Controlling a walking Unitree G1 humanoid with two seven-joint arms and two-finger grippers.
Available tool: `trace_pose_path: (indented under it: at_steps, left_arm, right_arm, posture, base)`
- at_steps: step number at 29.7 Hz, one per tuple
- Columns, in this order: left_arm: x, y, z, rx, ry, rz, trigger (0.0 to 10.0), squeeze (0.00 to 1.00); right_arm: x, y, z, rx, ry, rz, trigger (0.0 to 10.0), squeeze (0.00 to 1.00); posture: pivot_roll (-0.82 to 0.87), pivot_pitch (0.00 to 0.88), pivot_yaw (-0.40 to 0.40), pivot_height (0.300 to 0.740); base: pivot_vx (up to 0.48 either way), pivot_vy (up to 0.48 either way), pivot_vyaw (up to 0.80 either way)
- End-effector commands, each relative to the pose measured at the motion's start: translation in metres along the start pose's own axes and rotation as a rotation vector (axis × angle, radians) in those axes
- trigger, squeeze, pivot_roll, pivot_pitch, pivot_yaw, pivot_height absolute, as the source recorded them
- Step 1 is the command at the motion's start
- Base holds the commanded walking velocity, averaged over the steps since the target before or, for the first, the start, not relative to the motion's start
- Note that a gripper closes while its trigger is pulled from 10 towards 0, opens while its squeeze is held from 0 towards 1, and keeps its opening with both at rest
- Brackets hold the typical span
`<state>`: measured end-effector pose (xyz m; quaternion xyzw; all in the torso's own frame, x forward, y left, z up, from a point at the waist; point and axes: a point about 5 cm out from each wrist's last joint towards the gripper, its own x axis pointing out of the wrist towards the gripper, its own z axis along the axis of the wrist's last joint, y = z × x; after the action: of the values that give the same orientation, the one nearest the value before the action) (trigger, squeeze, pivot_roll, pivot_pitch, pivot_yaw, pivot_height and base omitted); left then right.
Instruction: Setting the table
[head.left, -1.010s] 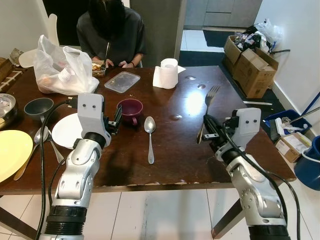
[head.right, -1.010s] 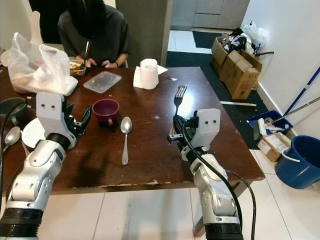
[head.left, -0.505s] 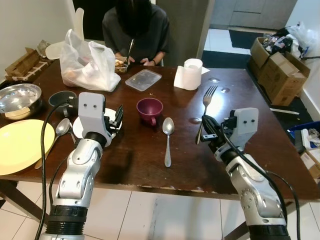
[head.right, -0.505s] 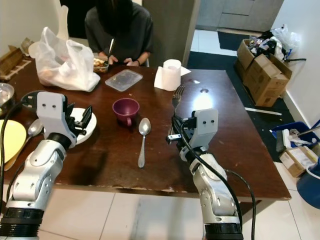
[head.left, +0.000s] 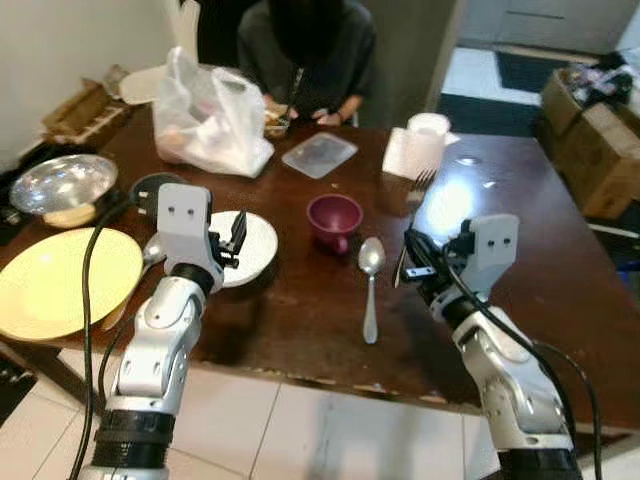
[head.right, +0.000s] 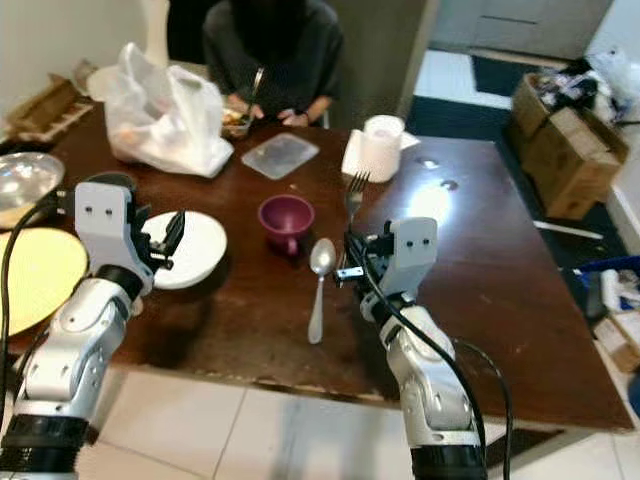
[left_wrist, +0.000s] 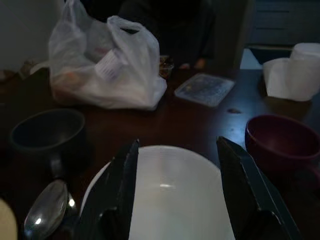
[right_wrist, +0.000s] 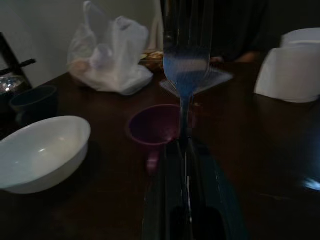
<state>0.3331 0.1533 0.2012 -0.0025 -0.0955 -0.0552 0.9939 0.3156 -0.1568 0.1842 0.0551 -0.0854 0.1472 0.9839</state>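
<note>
Bench: a dark wooden bench stood on pale tiled floor, with cardboard boxes against the far right wall.
Change: the whole view had swung toward the bench's left end since a second earlier, so the camera had turned; the tableware lay in the same order as before, and nothing on the bench had moved.
Right claw: the right claw stayed over the near middle of the bench, closed on the handle of a fork whose tines pointed away toward the far edge.
Left claw: the left claw hovered with its fingers spread wide over the near rim of the white bowl, holding nothing.
Spoon: a spoon lay near the front edge, just left of the right claw.
Mug: a maroon mug stood just beyond the spoon's bowl.
Left end: a yellow plate sat at the near left corner, a second spoon and a dark mug beside the white bowl, and a steel bowl further back.
Far edge: a plastic bag, a clear lid and a paper roll lay before a seated person.
Meaning: the fork was not yet laid; the turn probably aimed the robot at a setting by the bowl.
</note>
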Motion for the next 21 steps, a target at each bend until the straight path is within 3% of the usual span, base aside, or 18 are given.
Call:
trace_pose_path:
  at_steps: [1,3,21]
  left_arm:
    - [-0.0008,0.0017,-0.0014,0.007,0.010,0.004,10.0,0.00]
    - [-0.0007,0.0018,-0.0014,0.008,0.010,0.004,10.0,0.00]
    - [0.0009,0.0018,-0.0008,0.010,0.008,-0.002,10.0,0.00]
  right_arm:
    - [-0.0001,-0.0001,-0.0021,0.015,0.004,-0.006,10.0,0.00]
    - [0.0000,-0.0006,-0.0019,0.026,0.002,-0.011,10.0,0.00]
    - [0.0011,-0.0034,-0.0006,0.029,-0.006,-0.032,10.0,0.00]
  posture:
    - [-0.07,0.000,0.054,0.740]
    - [-0.07,0.000,0.054,0.740]
    - [-0.07,0.000,0.060,0.740]
  base:
    - [0.000,0.000,0.76]
    - [0.000,0.000,0.66]
    - [0.000,0.000,0.00]
